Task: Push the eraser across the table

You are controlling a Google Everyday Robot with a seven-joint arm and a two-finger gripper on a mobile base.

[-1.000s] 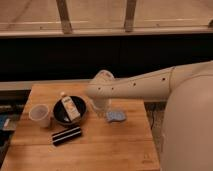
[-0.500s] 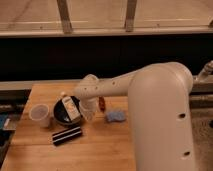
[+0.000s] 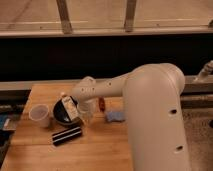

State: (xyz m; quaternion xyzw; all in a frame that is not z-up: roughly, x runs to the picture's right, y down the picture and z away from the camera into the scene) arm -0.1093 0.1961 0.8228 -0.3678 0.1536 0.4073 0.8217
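The eraser (image 3: pixel 66 135) lies near and left on the table (image 3: pixel 100 152), just in front of the bowl (image 3: pixel 56 117). The gripper (image 3: pixel 86 111) hangs right of the bowl; apart or together, I cannot tell. Best go low and push the eraser's long side slowly.

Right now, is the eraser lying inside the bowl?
No, the eraser lies on the table before the bowl; the end effector is beside the bowl.
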